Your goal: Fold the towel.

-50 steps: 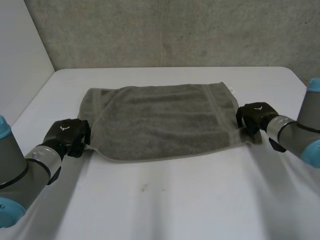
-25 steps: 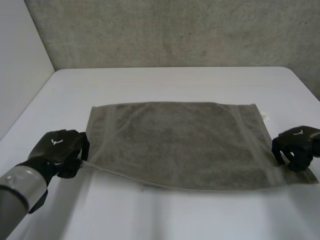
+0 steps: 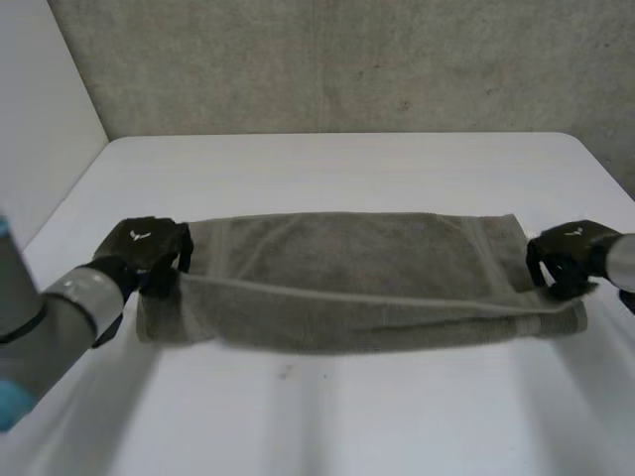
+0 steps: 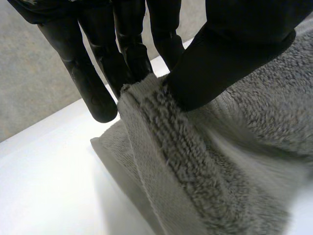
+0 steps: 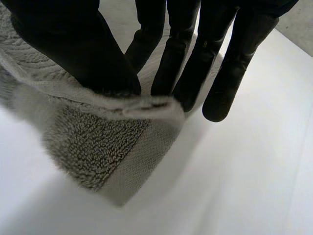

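Note:
A grey towel (image 3: 347,278) lies across the middle of the white table, doubled over, with its near edge lifted off the lower layer. My left hand (image 3: 147,254) is shut on the towel's left end; there the thumb (image 4: 230,54) pinches the thick hem (image 4: 161,132) against the fingers (image 4: 98,73). My right hand (image 3: 568,256) is shut on the right end. In the right wrist view the thumb (image 5: 83,49) presses the towel's corner (image 5: 146,105) against the fingers (image 5: 186,58), and the towel (image 5: 93,137) hangs down to the table below.
The white table (image 3: 347,416) runs wide in front of the towel and behind it (image 3: 337,169). A grey wall (image 3: 347,59) stands past the far edge. A light panel (image 3: 40,109) borders the left side.
Both hands have carried the towel's near edge up and toward the far side, folding the towel over itself. The towel looks much narrower front to back than before.

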Action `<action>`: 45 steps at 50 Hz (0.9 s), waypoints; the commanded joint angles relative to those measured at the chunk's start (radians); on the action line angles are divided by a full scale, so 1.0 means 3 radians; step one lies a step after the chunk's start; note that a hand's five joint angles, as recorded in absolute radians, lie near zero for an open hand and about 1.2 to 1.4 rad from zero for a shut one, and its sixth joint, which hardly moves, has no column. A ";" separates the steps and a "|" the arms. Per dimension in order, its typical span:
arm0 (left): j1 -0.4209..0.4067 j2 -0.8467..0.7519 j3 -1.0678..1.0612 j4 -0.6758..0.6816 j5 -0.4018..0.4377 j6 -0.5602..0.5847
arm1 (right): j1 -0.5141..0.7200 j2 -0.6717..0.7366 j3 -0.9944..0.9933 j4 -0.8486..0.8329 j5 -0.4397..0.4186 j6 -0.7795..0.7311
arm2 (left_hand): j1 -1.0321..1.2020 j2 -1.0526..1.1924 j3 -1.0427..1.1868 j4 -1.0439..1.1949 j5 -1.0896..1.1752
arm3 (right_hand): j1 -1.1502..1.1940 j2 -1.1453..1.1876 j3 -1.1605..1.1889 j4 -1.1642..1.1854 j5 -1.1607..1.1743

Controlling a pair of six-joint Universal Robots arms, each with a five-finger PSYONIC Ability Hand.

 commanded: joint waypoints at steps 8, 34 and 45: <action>-0.0135 -0.1516 0.1820 -0.0015 -0.0014 0.0010 | 0.0358 0.1157 -0.1425 -0.0632 0.0618 0.0595 | 0.0688 0.0595 0.0598 0.0591 0.0625 | 0.0111 0.0722 0.0693 0.0669 0.0772; -0.0196 -0.2555 0.3187 -0.0005 -0.0183 0.0025 | 0.0512 0.1607 -0.2034 -0.1256 0.0735 0.0769 | 0.0688 0.0595 0.0598 0.0591 0.0625 | 0.0111 0.0722 0.0693 0.0669 0.0772; -0.0222 -0.2555 0.3146 -0.0071 -0.0173 0.0025 | 0.0517 0.1382 -0.1809 -0.1062 0.0756 0.0785 | 0.0688 0.0595 0.0598 0.0591 0.0625 | -0.2254 -0.1643 -0.1672 -0.1696 -0.1592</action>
